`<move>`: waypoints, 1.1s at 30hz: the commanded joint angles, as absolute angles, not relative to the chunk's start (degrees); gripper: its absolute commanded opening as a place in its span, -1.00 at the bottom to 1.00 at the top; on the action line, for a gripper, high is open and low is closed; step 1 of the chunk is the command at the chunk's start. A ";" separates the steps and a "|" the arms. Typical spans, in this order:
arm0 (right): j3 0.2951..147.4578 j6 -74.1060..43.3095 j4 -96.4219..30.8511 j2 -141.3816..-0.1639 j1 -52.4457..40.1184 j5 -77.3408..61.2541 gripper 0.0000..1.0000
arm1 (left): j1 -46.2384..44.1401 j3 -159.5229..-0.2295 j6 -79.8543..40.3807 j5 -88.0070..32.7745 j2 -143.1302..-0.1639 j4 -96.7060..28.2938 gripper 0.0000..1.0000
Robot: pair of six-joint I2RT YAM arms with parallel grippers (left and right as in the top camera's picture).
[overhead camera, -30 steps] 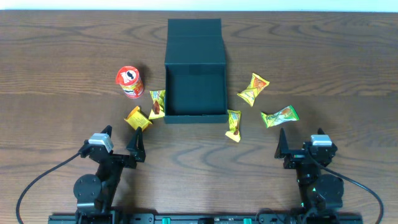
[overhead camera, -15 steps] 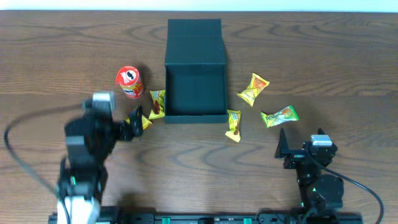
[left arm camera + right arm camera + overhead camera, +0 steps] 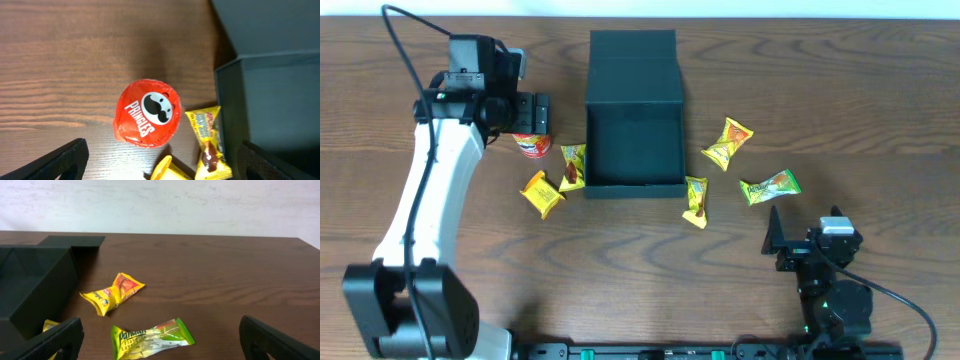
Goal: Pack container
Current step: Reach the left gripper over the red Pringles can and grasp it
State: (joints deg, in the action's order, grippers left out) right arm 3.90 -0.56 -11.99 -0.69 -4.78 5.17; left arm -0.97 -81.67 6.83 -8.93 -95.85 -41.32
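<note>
Wooden table (image 3: 840, 80): left gripper (image 3: 162, 148) hung over the chips can (image 3: 146, 120).
Spread wide, can directly beneath, box (image 3: 280, 100) to its right; right gripper (image 3: 160, 330), also spread, sat far off.

Overhead, the left gripper (image 3: 532, 112) covers the red chips can (image 3: 531, 147) except its 6 o'clock edge. The left wrist view cuts the container (image 3: 280, 95) off at 3 o'clock and a yellow packet (image 3: 165, 171) at 6 o'clock. At 7 o'clock in the right wrist view, a finger (image 3: 55, 340) half hides another packet (image 3: 48, 326).
</note>
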 commanded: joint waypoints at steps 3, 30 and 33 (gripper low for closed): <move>3.70 0.30 -12.01 -0.38 -4.43 5.76 0.98 | -0.93 -82.89 10.72 -7.03 -98.56 -40.05 0.91; 3.70 0.30 -12.01 -0.38 -4.43 5.76 0.99 | -1.21 -82.89 16.78 -4.62 -108.57 -38.17 0.91; 3.70 0.30 -12.01 -0.38 -4.43 5.76 0.99 | -1.21 -82.89 16.75 -6.09 -109.40 -37.39 0.91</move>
State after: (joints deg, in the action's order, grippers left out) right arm 3.90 -0.56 -11.99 -0.69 -4.78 5.17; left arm -0.99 -81.69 15.53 -4.47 -107.79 -37.56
